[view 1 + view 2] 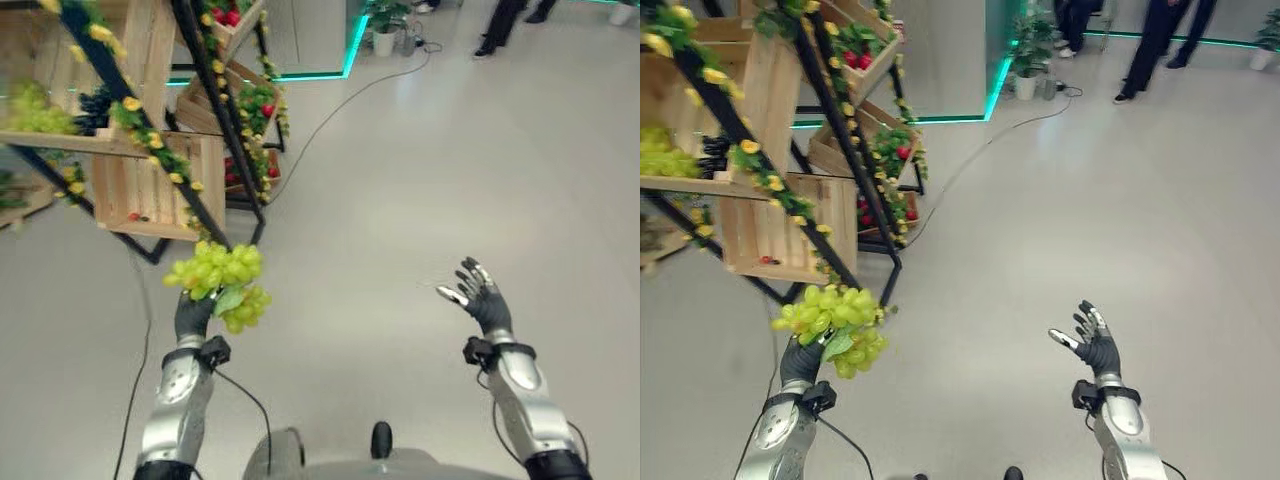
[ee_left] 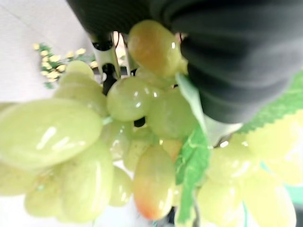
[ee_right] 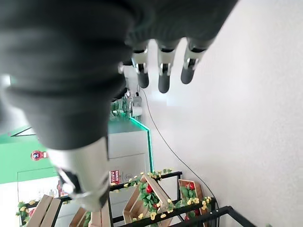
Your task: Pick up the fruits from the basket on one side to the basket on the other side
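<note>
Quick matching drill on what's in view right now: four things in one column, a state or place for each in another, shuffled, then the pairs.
1. robot's left hand
2. robot's right hand
3. bunch of green grapes
4. slatted wooden crate

A. fingers spread, holding nothing
B. on the black metal rack
C. curled round fruit
D. lifted over the pale floor

Pairs: 1-C, 2-A, 3-D, 4-B

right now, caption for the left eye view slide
Left hand holds green grapes near the crates; right hand open.
</note>
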